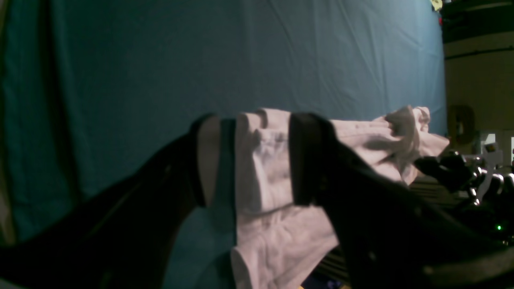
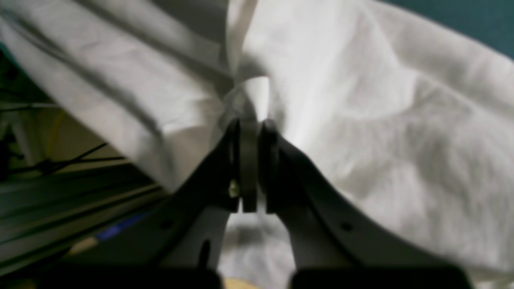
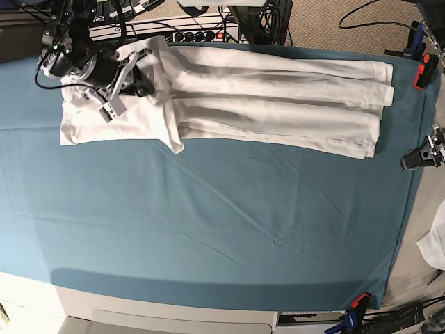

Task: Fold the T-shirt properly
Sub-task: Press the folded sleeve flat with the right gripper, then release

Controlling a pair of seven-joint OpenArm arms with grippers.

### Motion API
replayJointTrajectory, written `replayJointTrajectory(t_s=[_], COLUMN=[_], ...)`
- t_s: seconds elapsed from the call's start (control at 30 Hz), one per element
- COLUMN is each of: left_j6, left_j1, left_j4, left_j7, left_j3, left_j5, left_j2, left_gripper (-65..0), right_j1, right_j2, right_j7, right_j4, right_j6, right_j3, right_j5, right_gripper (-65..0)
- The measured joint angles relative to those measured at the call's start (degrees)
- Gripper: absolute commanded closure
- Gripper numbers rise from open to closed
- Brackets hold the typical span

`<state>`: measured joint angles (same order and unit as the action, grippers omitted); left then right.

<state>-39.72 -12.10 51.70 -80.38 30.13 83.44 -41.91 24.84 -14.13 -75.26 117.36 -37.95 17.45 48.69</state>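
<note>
The white T-shirt (image 3: 278, 97) lies in long lengthwise folds along the far edge of the table, its left end bunched and lifted. There my right gripper (image 3: 148, 75) is shut on a pinch of its fabric. In the right wrist view the fingertips (image 2: 249, 124) press together on a gathered fold of the T-shirt (image 2: 381, 120). My left gripper (image 1: 257, 160) is open, its dark fingers (image 1: 305, 160) standing wide. The T-shirt (image 1: 261, 188) shows between them with a strip of teal beside it. Whether they touch the cloth I cannot tell. The left arm is partly in the base view, at its right edge.
A big teal sheet (image 3: 208, 229) covers the table and is held by clamps (image 3: 421, 154) at the right edge. A power strip and cables (image 3: 195, 33) run behind the far edge. A small white cloth (image 3: 436, 243) lies off the right side.
</note>
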Motion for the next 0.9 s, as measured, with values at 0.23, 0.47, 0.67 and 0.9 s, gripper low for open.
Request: replayJointTrajectory(t_s=[0.23, 0.47, 0.67, 0.9], left_j6=[0.00, 0.00, 0.00, 0.00], left_j1=[0.00, 0.00, 0.00, 0.00], left_j4=[0.00, 0.00, 0.00, 0.00], left_j7=[0.00, 0.00, 0.00, 0.00], left_j3=[0.00, 0.00, 0.00, 0.00], left_j5=[0.00, 0.04, 0.02, 0.00], left_j2=[0.00, 0.00, 0.00, 0.00], left_gripper=[-29.0, -29.0, -29.0, -29.0], right_j1=[0.76, 0.87, 1.01, 2.10], right_j2=[0.00, 4.02, 6.84, 7.15], right_j7=[0.09, 0.74, 0.72, -1.42], right_j4=[0.00, 0.00, 0.00, 0.02], right_j6=[0.00, 0.00, 0.00, -0.46], right_j3=[0.00, 0.04, 0.04, 0.04], right_j5=[2.93, 4.55, 4.52, 4.35], right_gripper=[0.0, 0.0, 0.0, 0.0])
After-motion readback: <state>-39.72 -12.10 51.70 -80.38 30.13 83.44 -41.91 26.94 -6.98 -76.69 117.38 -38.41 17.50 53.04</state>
